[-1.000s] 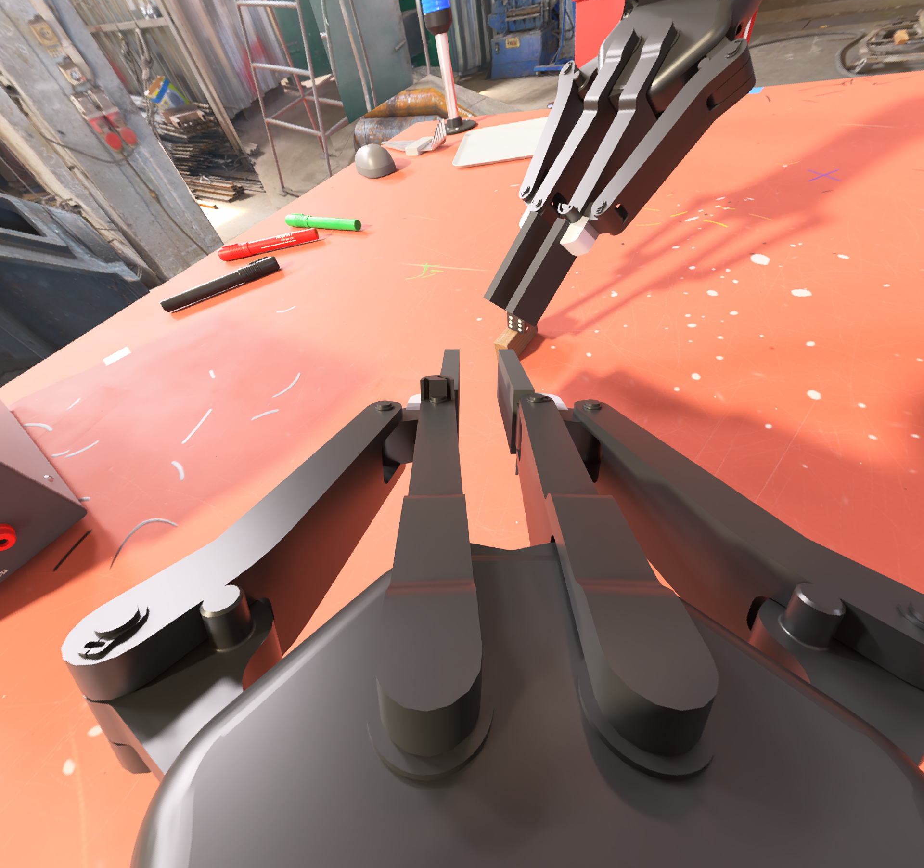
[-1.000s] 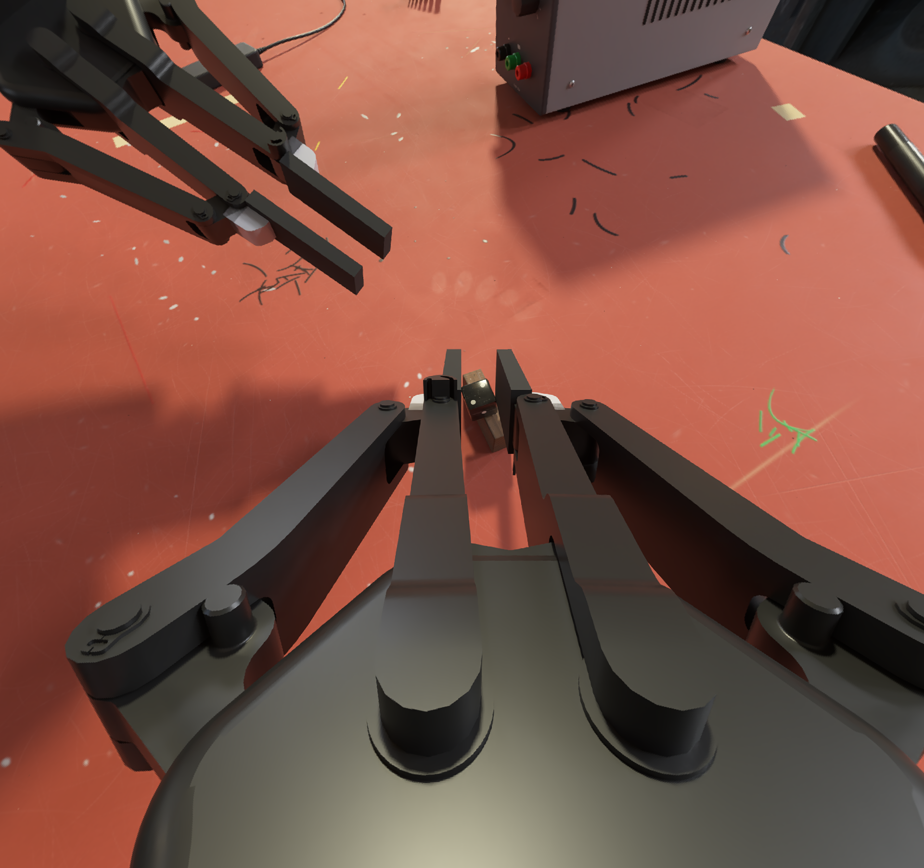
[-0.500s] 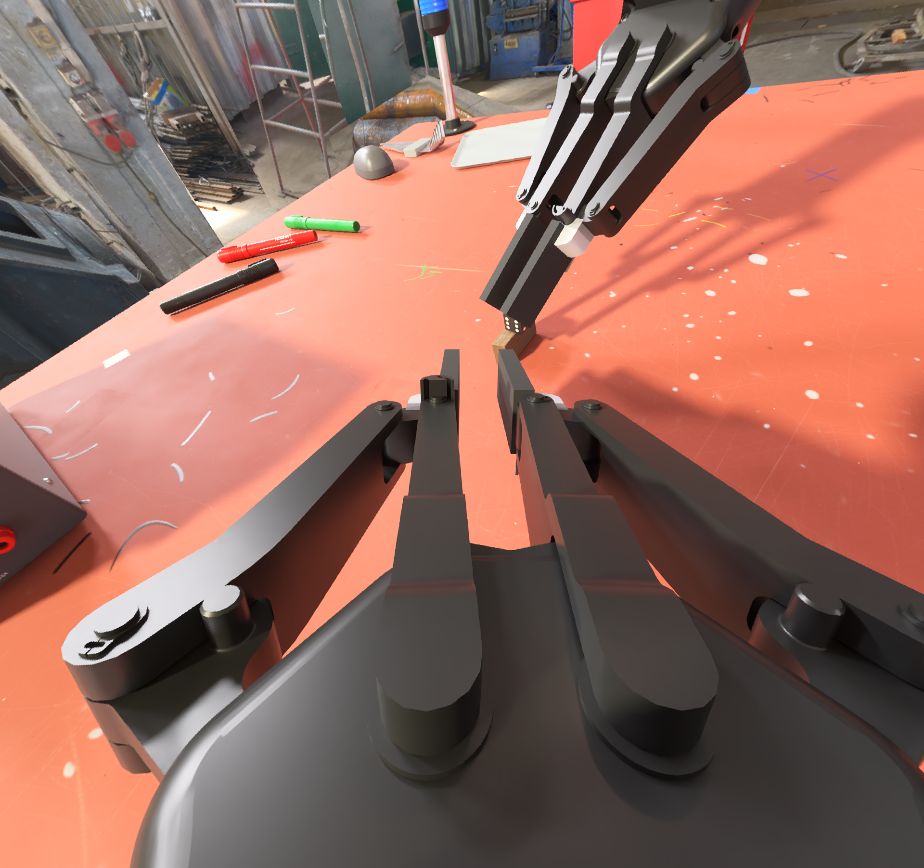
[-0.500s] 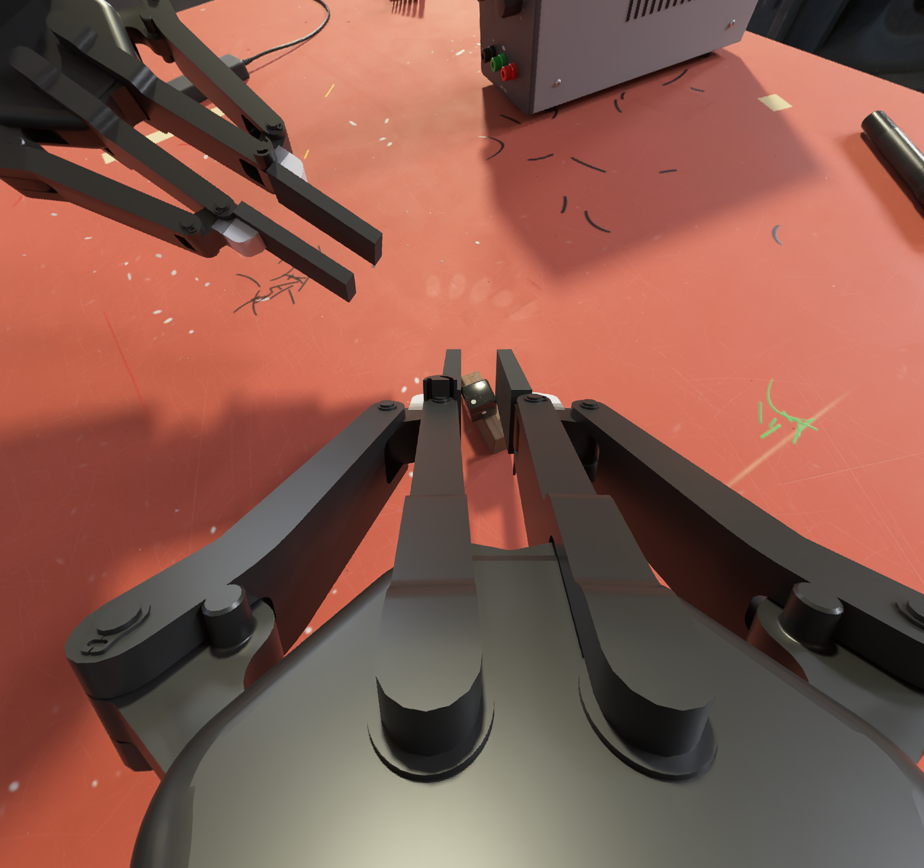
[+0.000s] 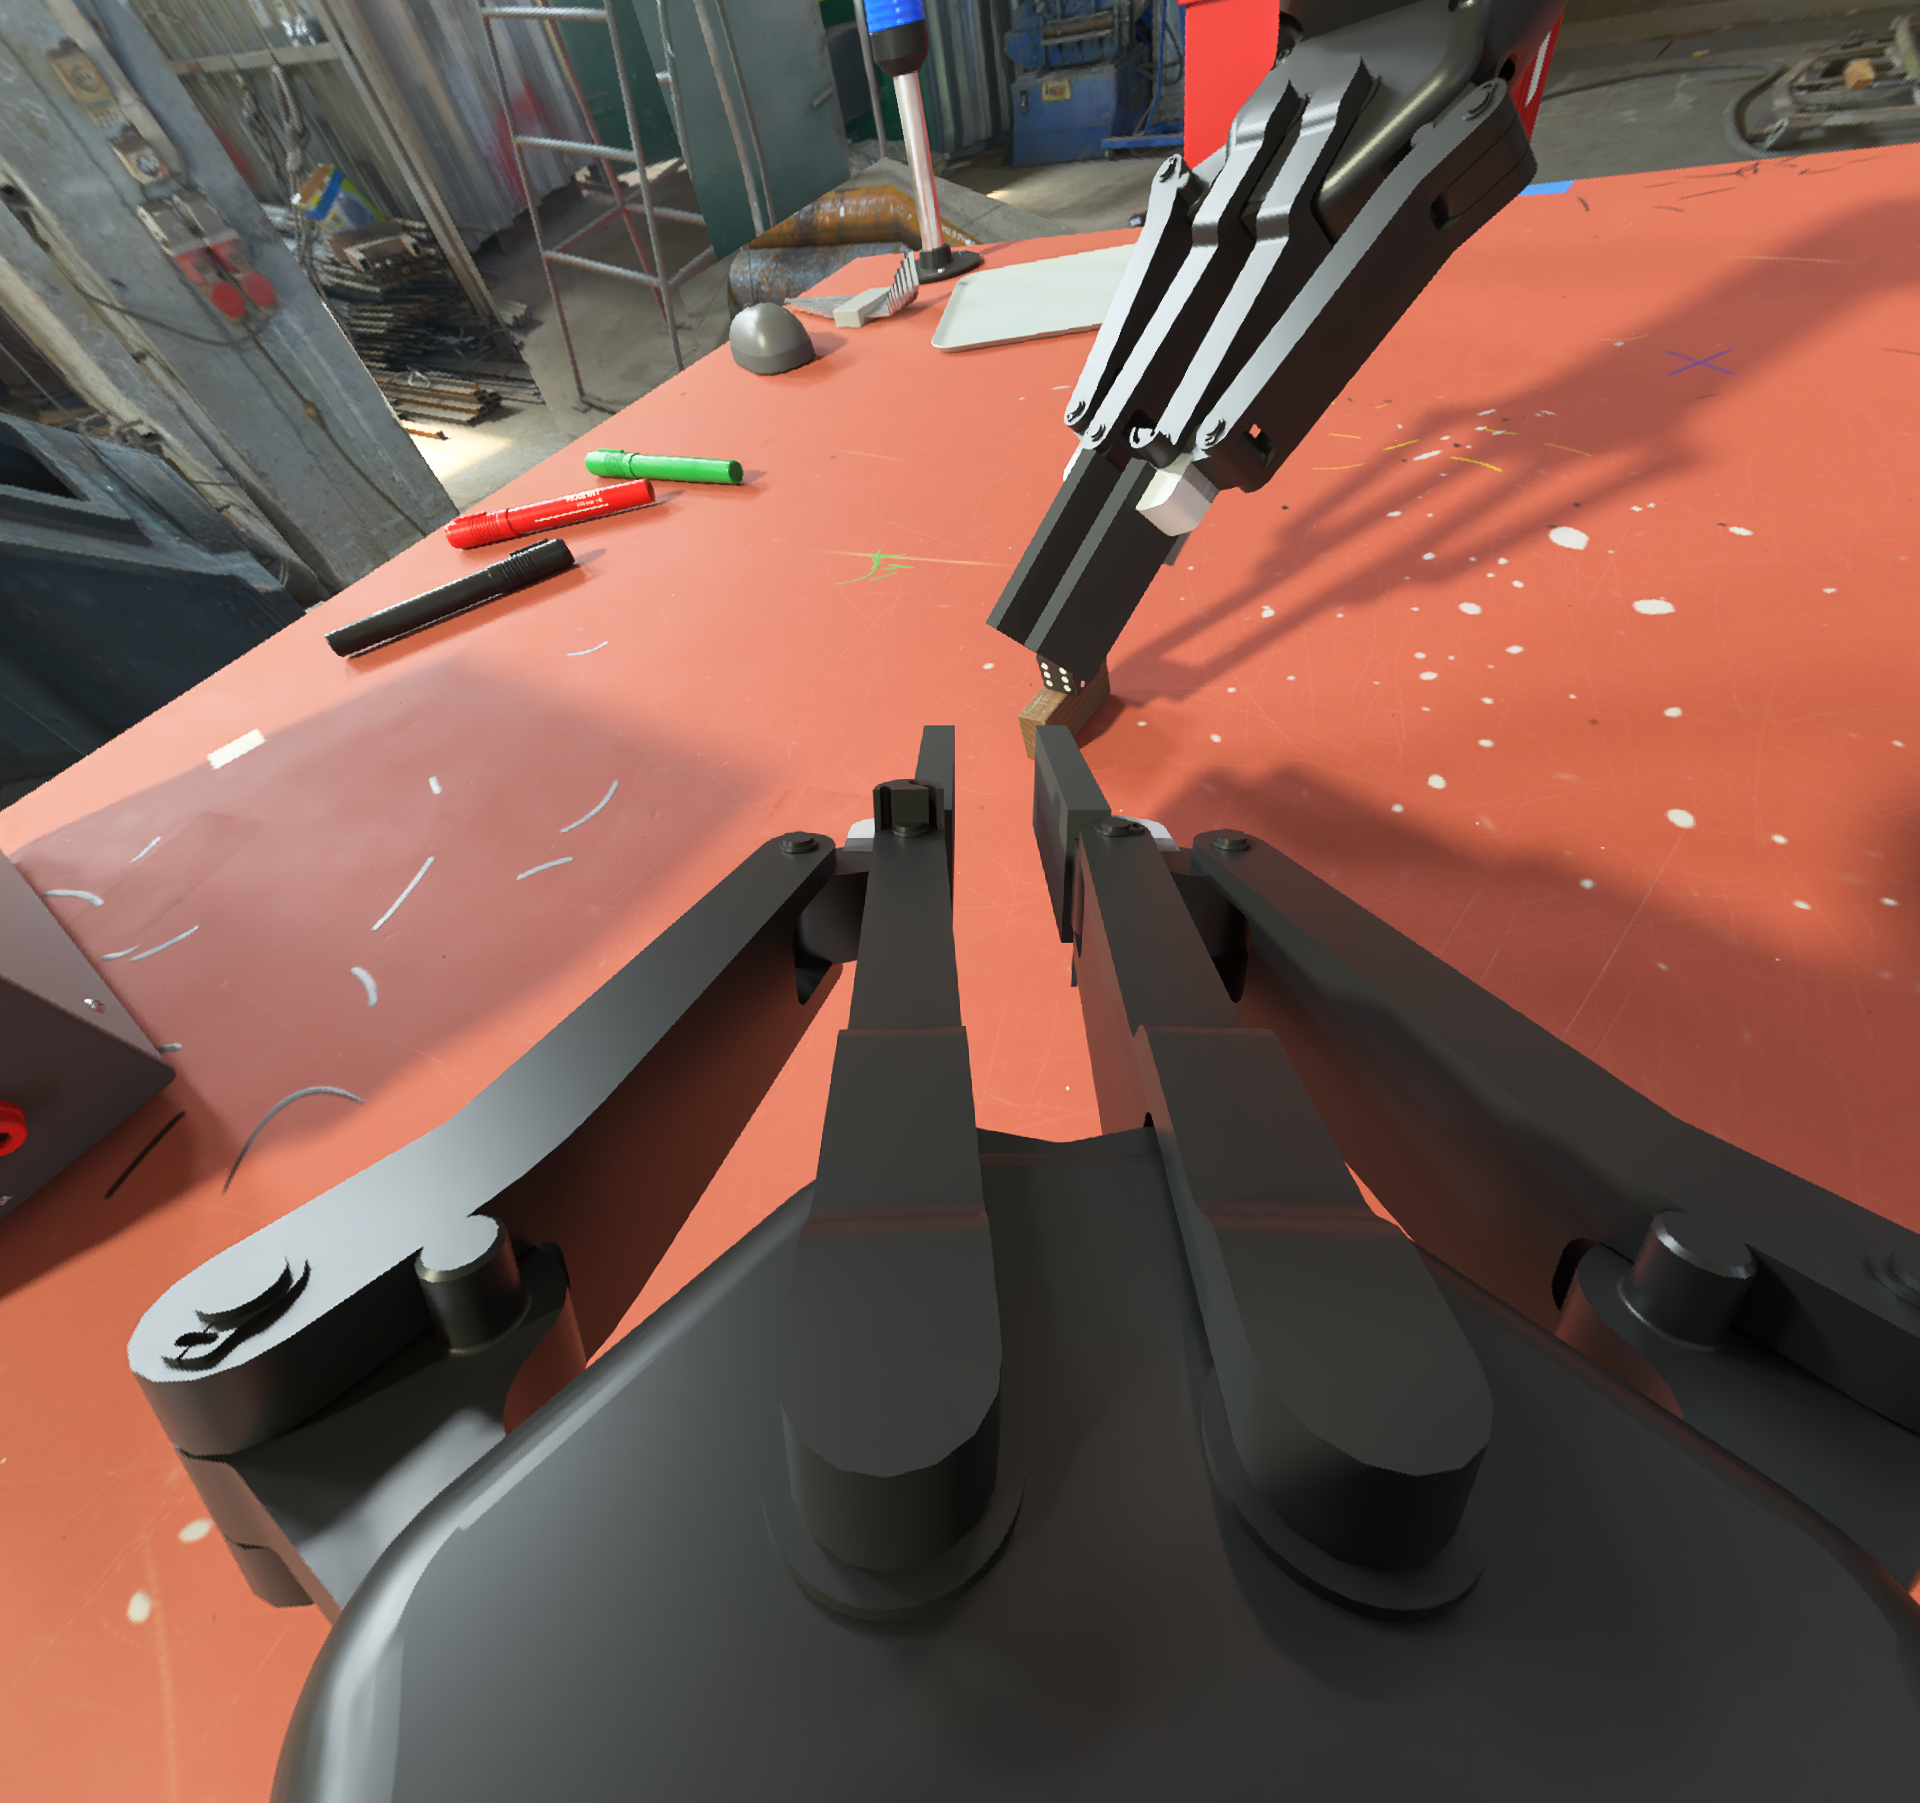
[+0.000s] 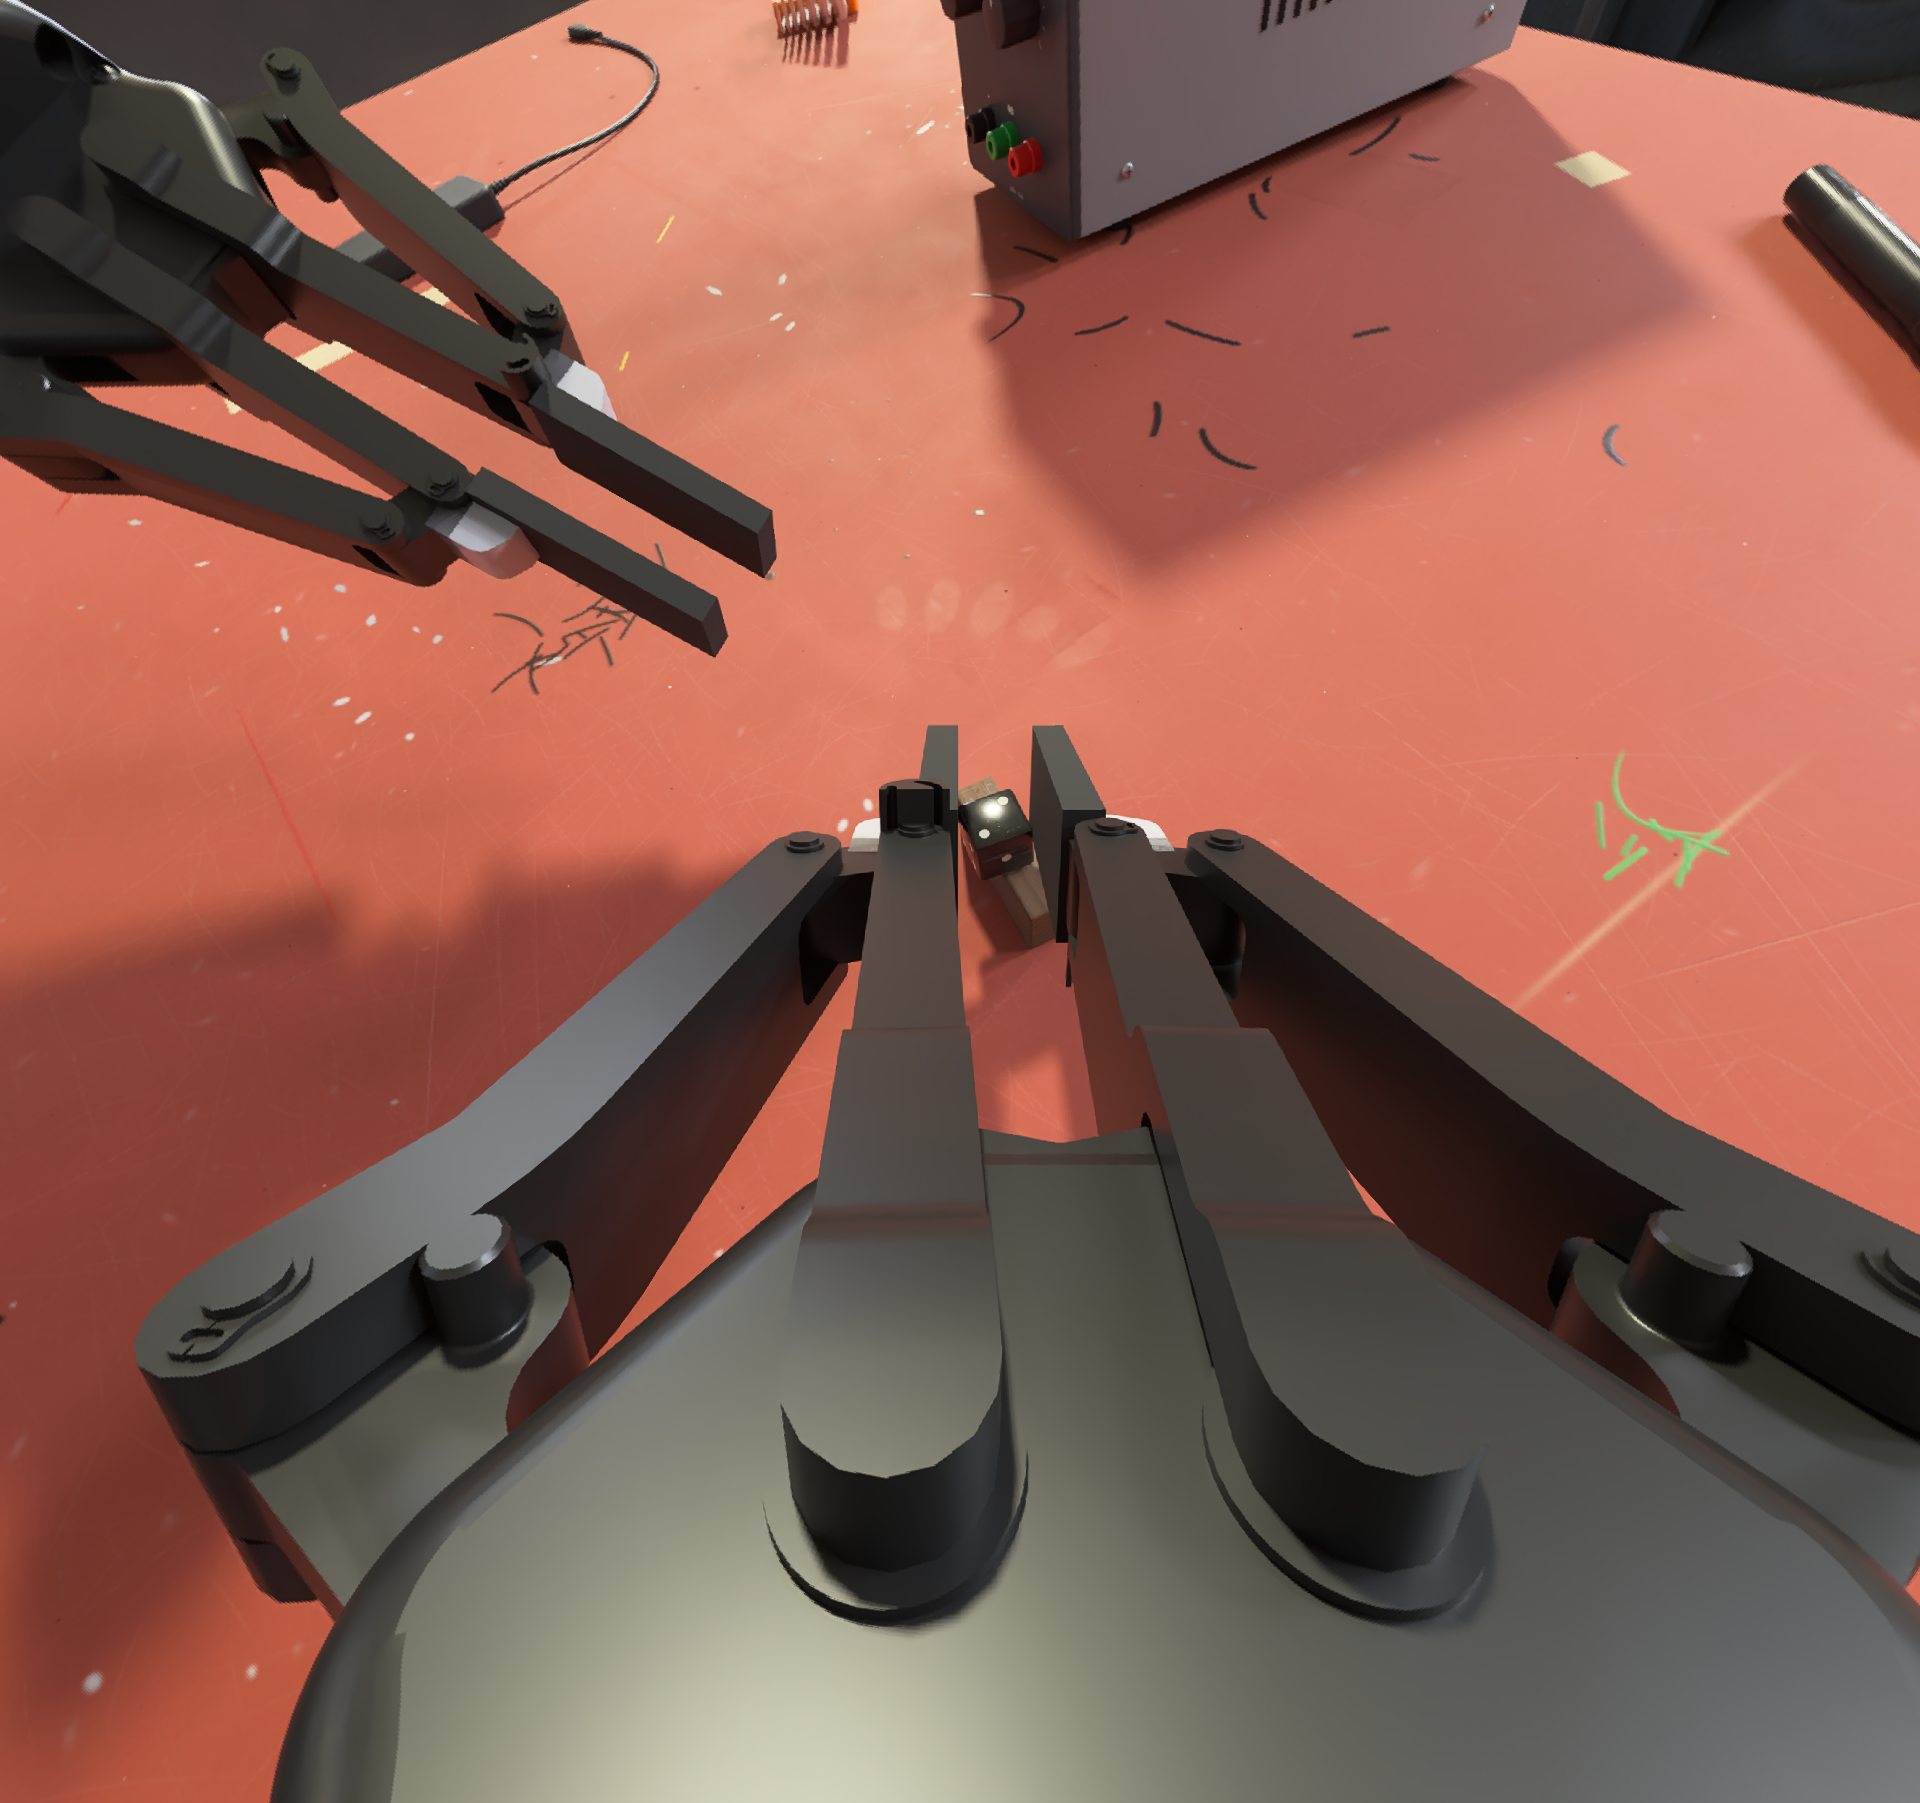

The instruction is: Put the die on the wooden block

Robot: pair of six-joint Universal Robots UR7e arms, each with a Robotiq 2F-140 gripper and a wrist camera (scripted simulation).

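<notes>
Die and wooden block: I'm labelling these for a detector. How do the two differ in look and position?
The die is black with white pips; the wooden block is plain brown. The die is a small cube; the wooden block is longer, lying flat. The die sits on top of the wooden block, between the fingers of the right hand; the wooden block rests on the red table. Both are small and straight-edged.

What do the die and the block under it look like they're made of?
Die: glossy black with white pips and a sheen on top, probably hard plastic. Wooden block: light brown, matte, with faint grain lines, so likely unfinished wood.
</notes>
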